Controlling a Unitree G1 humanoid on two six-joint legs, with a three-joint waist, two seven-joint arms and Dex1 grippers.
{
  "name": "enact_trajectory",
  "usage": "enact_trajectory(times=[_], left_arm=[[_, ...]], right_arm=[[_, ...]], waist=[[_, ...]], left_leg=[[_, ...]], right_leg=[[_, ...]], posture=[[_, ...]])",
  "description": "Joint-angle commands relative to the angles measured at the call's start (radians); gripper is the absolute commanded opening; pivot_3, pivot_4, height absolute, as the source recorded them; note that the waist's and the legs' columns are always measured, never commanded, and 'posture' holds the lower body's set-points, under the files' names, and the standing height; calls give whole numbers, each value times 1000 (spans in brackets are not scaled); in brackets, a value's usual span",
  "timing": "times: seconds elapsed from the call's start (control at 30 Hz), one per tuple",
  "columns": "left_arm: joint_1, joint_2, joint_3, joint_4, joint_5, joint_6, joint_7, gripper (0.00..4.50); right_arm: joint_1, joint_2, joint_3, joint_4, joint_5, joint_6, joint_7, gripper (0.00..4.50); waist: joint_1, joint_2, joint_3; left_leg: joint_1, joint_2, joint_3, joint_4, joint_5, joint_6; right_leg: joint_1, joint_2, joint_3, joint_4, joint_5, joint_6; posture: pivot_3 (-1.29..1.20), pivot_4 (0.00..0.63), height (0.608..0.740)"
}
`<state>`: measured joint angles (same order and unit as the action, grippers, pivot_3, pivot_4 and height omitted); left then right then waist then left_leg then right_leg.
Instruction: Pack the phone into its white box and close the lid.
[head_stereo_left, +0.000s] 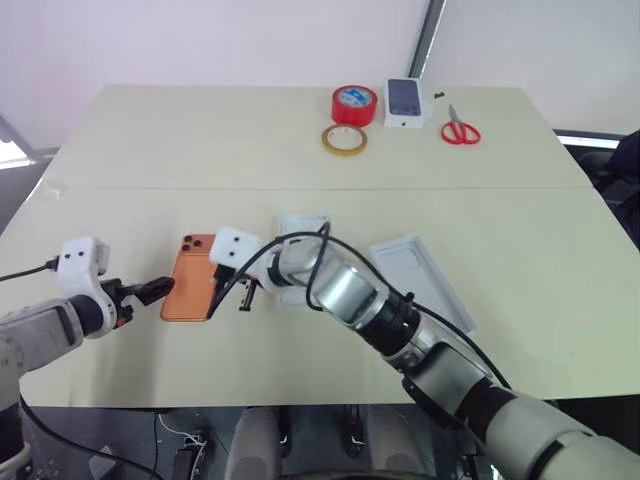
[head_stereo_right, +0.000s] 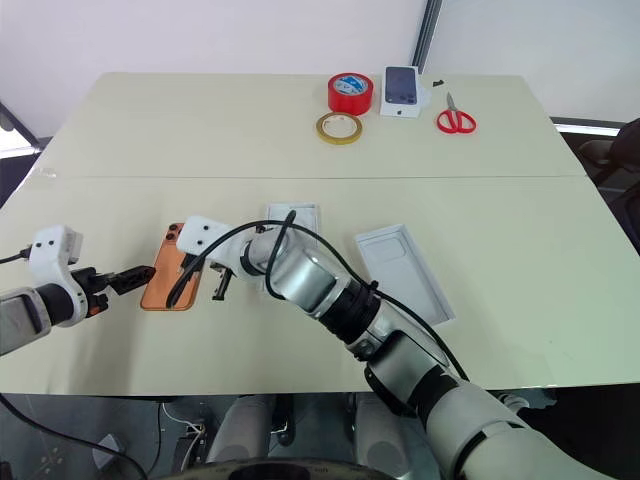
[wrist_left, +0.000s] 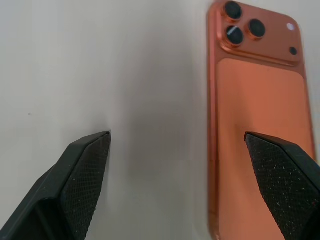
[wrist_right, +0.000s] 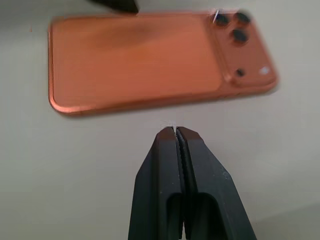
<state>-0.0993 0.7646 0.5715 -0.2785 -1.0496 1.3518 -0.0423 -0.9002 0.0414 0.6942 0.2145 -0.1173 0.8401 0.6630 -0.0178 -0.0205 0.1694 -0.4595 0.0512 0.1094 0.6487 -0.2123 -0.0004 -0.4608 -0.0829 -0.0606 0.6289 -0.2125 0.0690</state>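
- The left gripper (head_stereo_left: 160, 290) sits near the front left of the table (head_stereo_left: 150, 140), its two black fingers spread wide apart and holding nothing. One fingertip reaches over the left long edge of the phone; the other is over bare tabletop.
- The phone (head_stereo_left: 193, 290) lies flat and face down on the table, its orange back up and its three-lens camera block at the far end.
- The right gripper (wrist_right: 176, 132) is just beside the phone's right long edge, its fingers pressed tightly together and holding nothing.
- The white box (head_stereo_left: 303, 228), a shallow tray, lies just right of the phone, partly hidden behind the right arm.
- The lid (head_stereo_left: 425, 280) lies open side up farther right, turned at an angle.
- Along the far edge sit a ring of yellowish tape (head_stereo_left: 344, 140), a red tape roll (head_stereo_left: 355, 104), a small white box with a phone picture (head_stereo_left: 405, 103) and red-handled scissors (head_stereo_left: 459, 128).
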Motion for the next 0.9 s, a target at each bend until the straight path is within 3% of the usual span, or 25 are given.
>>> enact_trajectory(times=[0.03,0.43,0.9], left_arm=[[-29,-21,1,-1,-52,66,-21,4500],[-87,-154,-72,-66,-82,192,-35,4500],[-181,-277,-36,-81,-127,263,-17,4500]], right_arm=[[-37,18,21,18,-29,-33,-1,61],[-33,37,17,78,-62,-105,26,61],[-7,-12,9,32,-84,-112,63,61]], waist=[[0,0,0],[3,0,-2],[8,0,-3]], left_leg=[[0,0,0,0,0,0],[1,-1,-1,-1,1,-1],[2,-3,-3,0,1,0]], right_leg=[[0,0,0,0,0,0],[1,-1,0,1,0,0],[4,-3,-2,1,0,0]], posture=[[0,150,740],[0,150,740],[0,150,740]])
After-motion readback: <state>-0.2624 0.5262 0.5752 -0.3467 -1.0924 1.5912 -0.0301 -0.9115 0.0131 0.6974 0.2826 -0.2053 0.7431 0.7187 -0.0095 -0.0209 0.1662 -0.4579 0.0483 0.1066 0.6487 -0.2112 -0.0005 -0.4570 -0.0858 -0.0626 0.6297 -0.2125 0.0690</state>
